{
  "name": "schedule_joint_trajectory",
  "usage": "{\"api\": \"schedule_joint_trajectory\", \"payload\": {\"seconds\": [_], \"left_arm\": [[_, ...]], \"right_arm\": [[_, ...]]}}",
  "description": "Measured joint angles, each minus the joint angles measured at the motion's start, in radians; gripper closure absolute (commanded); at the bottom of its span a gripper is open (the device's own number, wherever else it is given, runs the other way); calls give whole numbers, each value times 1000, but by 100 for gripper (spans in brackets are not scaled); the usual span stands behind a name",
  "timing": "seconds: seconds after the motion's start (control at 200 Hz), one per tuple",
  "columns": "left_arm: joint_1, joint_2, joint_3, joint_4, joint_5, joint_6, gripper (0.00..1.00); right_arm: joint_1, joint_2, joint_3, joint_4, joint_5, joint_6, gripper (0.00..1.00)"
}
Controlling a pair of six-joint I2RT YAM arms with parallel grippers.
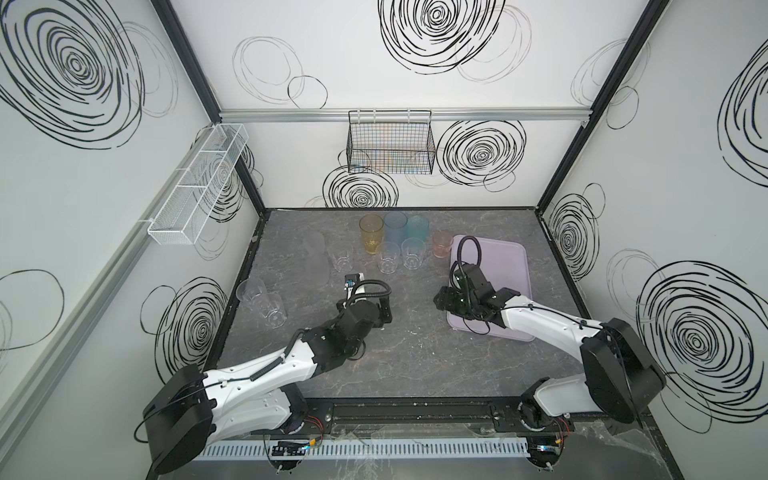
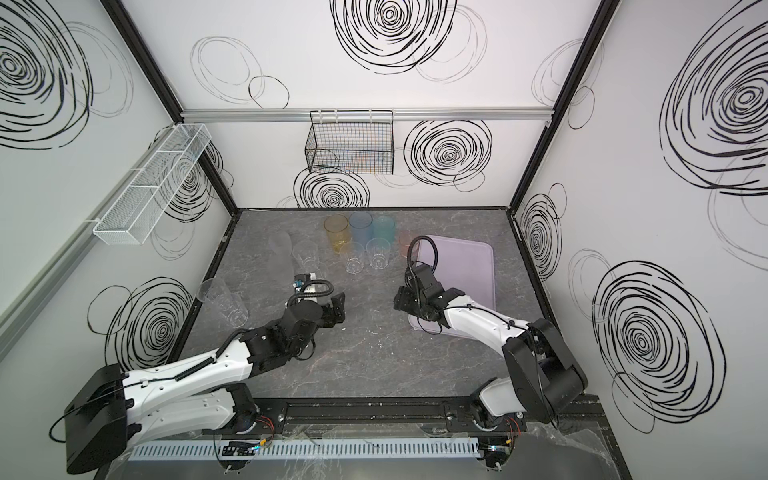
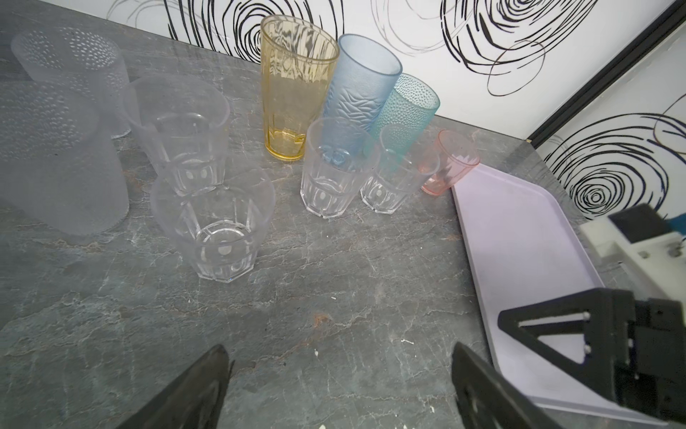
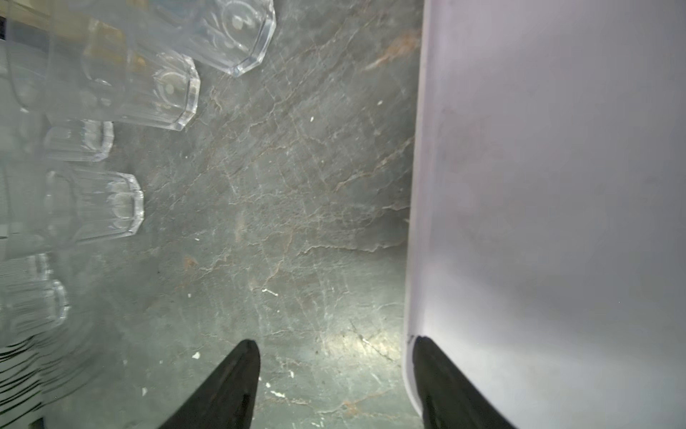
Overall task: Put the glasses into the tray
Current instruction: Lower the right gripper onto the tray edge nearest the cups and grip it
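Left gripper [image 1: 385, 309], in a top view, has its jaws spread wide and empty over the bare tabletop [image 1: 415, 353], short of the glasses [image 1: 388, 257]. All of those stand on the table, none in the tray [image 1: 503, 266]. The pink glass [image 1: 441, 244] stands just beside the tray's far corner, and the right gripper [image 1: 442, 299] hangs at its near left edge.

On the left wrist camera, the nearest clear tumbler [image 3: 213, 226] is not yet lined up between the fingers. I'd centre it first, grip mid-wall and close gently, since tapered plastic probably slips. Then I'd lift straight up, clear of its neighbour.

On the right wrist camera, the right jaws are apart too, holding nothing, with one tip over the tray's rim. I'd move it off the landing spot.
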Motion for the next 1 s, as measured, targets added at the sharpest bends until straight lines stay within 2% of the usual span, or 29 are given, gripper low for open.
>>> {"api": "schedule_joint_trajectory", "payload": {"seconds": [0.13, 0.225, 0.445, 0.695, 0.996], "left_arm": [[1, -23, -46, 2, 0, -1, 4], [9, -22, -46, 5, 0, 6, 4], [16, -7, -46, 15, 9, 13, 4], [27, -6, -46, 13, 14, 13, 4], [51, -14, -46, -6, 14, 14, 4]], "right_arm": [[58, -13, 3, -156, 121, -77, 23], [126, -9, 3, -248, 196, -108, 23], [203, 90, 44, -307, 277, -154, 31], [212, 228, 106, -277, 278, -189, 64], [186, 206, 69, -189, 203, -111, 80]]}}
